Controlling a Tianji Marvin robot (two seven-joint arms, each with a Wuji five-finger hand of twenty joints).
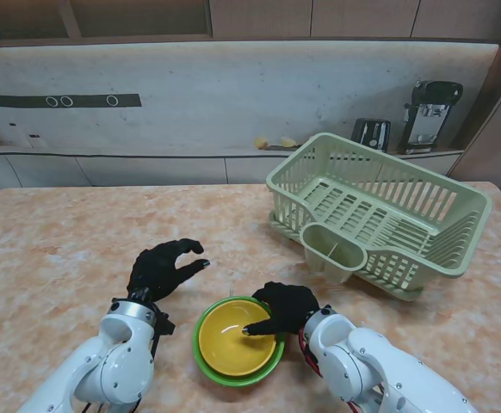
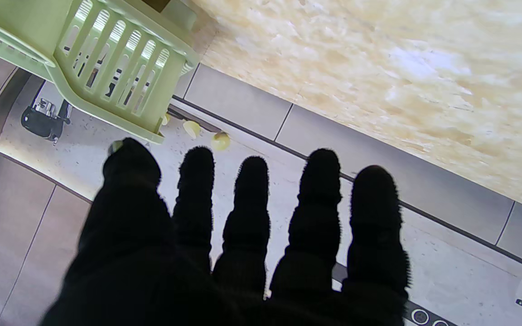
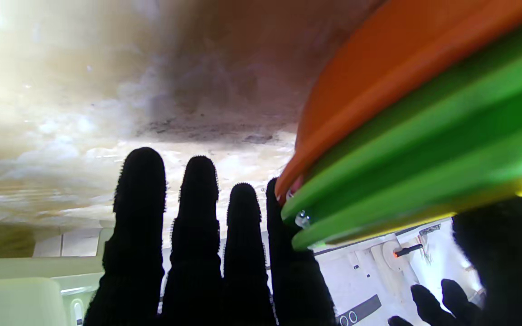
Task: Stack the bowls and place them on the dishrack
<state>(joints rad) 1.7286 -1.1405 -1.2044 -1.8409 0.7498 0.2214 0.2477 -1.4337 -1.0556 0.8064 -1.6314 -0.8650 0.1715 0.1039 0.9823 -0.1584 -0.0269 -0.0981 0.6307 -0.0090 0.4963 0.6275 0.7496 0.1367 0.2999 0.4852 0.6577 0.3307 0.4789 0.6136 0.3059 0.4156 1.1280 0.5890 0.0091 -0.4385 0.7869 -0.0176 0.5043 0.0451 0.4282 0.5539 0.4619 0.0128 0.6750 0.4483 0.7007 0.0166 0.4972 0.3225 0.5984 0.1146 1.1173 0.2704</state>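
Looking down from the stand, we see our bowls already nested: a yellow bowl (image 1: 233, 338) sits inside a green bowl (image 1: 206, 357), and the stack rests on the table (image 1: 52, 258) close to us, between our two arms. In the right wrist view an orange bowl (image 3: 379, 77) shows beneath the green one, so the stack has at least three bowls; nothing else lies in the yellow bowl that we can make out.

Our right hand (image 1: 287, 308) is closing on the stack at its right rim: the thumb reaches over the edge into the yellow bowl, and the other fingers (image 3: 141, 199) lie along the outside. The right wrist view shows one finger pressed against the rims, while the other three stretch out straight past them.

Our left hand (image 1: 163, 268) is open and holds nothing. Its fingers are spread and slightly curled, and it hovers over the table just left of the stack and a little farther from us, apart from the bowls. The left wrist view shows all five fingers separated with nothing between them.

The dishrack (image 1: 380, 211) stands on the table to the right and farther from us, well apart from the stack. It is pale green and slatted, with a small cup (image 1: 332, 249) on its near side. We see nothing in either the rack or the cup.
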